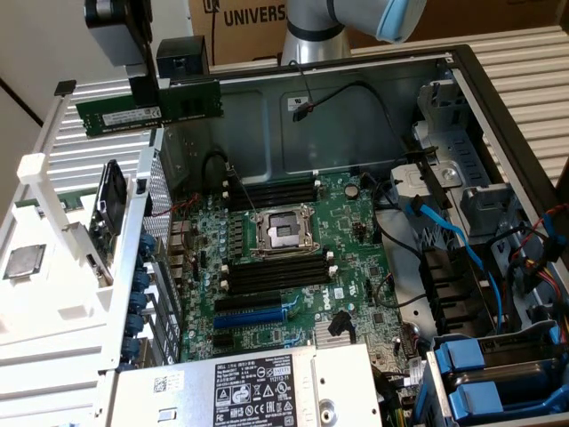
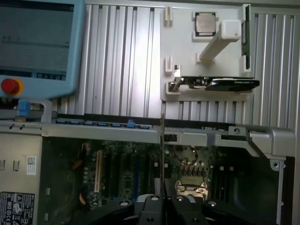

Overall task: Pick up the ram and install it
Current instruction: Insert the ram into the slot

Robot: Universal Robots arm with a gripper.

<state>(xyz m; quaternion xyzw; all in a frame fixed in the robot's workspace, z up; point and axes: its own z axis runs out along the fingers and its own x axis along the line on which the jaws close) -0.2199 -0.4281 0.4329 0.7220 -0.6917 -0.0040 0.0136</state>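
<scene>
Gripper [image 1: 153, 96] pinches thin green ram [image 1: 111, 116] (flat, narrow stick) aloft.

horiz. ram [image 1: 111, 116] in hand [image 1: 151, 96], above PC case [image 1: 462, 64] edge

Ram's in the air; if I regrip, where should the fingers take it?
Upper long edge near mid-length, from above: the ram hangs level and thin, so the gripper pinches its flat faces, leaving the lower edge free.

We see a ribbed metal surface [image 1: 524, 71] at the exterior view's upper right, a printed cardboard box [image 1: 244, 40] top centre, and a pale backdrop [image 1: 36, 53] upper left.
</scene>
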